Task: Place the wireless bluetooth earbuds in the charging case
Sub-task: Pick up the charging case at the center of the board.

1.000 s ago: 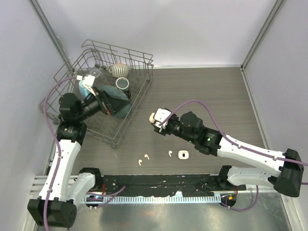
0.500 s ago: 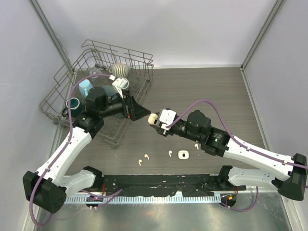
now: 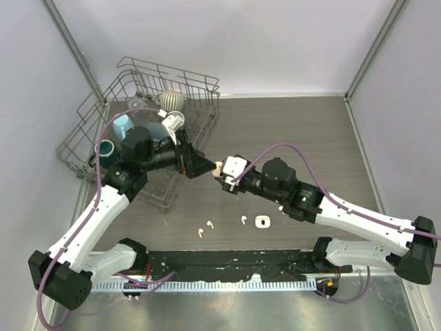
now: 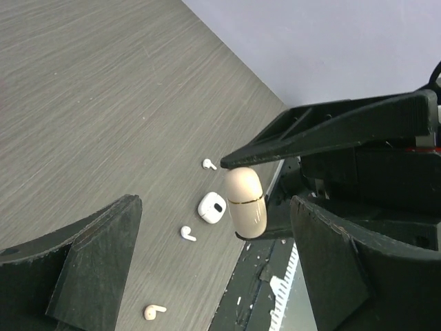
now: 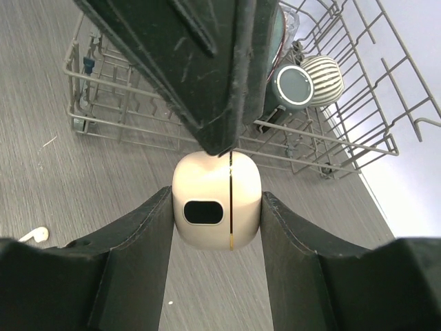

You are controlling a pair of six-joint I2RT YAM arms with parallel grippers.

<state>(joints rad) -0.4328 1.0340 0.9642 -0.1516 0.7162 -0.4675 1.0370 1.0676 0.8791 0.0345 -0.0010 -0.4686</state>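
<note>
Gripping the cream charging case (image 5: 217, 207) between its two fingers, the right tool (image 3: 222, 174) holds it in the air above the grey wood-grain bench (image 3: 296, 131), roughly mid-bench and just right of the wire dish rack (image 3: 196, 79). The right wrist view shows the fingers pressed against opposite sides of the case, with its thin seam line running between them and a dark oval mark facing the camera. The left tool (image 3: 203, 165) reaches in from the rack side with its fingers spread wide and nothing between them. One black finger points down at the top of the case, right at the seam, though I cannot tell whether it touches. The earbuds (image 3: 209, 224) lie loose on the bench near the front edge, well below the held case: two close together, a third (image 3: 243, 220) a little to the right, and just beside that one a small white rounded piece (image 3: 261, 222) with a dark opening. Cups (image 3: 107, 147) and a striped round vessel (image 3: 171, 100) sit inside the rack.
</note>
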